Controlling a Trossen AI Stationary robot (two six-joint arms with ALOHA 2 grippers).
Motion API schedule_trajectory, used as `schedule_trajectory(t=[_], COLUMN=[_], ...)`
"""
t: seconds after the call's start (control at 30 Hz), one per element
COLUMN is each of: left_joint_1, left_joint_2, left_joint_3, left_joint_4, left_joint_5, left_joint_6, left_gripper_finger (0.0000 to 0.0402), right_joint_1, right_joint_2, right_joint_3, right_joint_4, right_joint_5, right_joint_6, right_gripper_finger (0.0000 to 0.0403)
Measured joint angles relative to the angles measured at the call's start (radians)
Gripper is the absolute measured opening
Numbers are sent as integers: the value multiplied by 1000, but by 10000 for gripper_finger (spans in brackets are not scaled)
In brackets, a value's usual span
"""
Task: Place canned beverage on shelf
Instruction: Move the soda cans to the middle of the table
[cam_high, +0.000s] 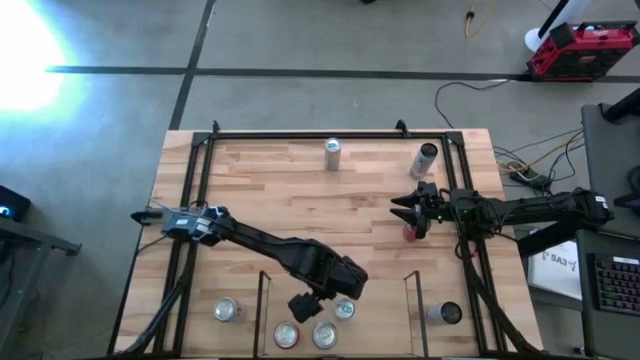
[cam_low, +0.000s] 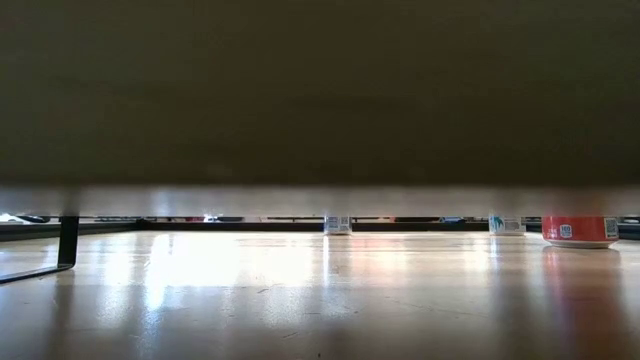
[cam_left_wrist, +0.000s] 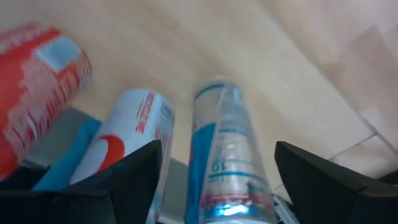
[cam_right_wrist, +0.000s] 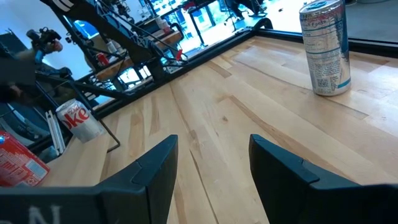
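Observation:
The shelf (cam_high: 385, 310) is the small bay between two thin black rails at the table's near edge. Three cans stand in it: a red one (cam_high: 287, 335), a white-and-red one (cam_high: 323, 333) and a silver-blue one (cam_high: 345, 308). My left gripper (cam_high: 305, 304) hangs over the bay, open. In the left wrist view its fingers stand apart on either side of the silver-blue can (cam_left_wrist: 227, 155), with a gap on each side. My right gripper (cam_high: 410, 212) is open and empty at the table's right, beside a small red can (cam_high: 408, 233).
A silver can (cam_high: 333, 153) and a dark can (cam_high: 427, 158) stand near the far edge. One can (cam_high: 225, 310) stands left of the bay and one (cam_high: 445, 313) right of it. A large black frame (cam_high: 300, 132) runs round the tabletop.

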Motion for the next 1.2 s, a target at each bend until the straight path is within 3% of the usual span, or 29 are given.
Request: schedule_trajectory(t=[0.27,0.5,0.57,0.73,0.93,1.07,1.2], left_joint_1=[25,34,33,32,-7,-26,-31], left_joint_2=[-48,-93,-102,-127,-211,-331,-501], left_joint_3=[0,1,1,-1,-67,-236,-475], left_joint_4=[-153,-179,-193,-268,-267,-266,-269], left_joint_5=[-108,-180,-181,-186,-315,-379,-373], left_joint_6=[227,728,811,829,844,841,747], left_gripper_finger=[355,371,371,372,372,372,372], right_joint_1=[0,0,0,0,0,0,0], right_joint_2=[0,0,0,0,0,0,0], right_joint_3=[0,0,0,0,0,0,0], right_joint_4=[0,0,0,0,0,0,0], right_joint_5=[0,0,0,0,0,0,0], right_joint_6=[0,0,0,0,0,0,0], right_gripper_finger=[183,183,183,183,183,183,183])
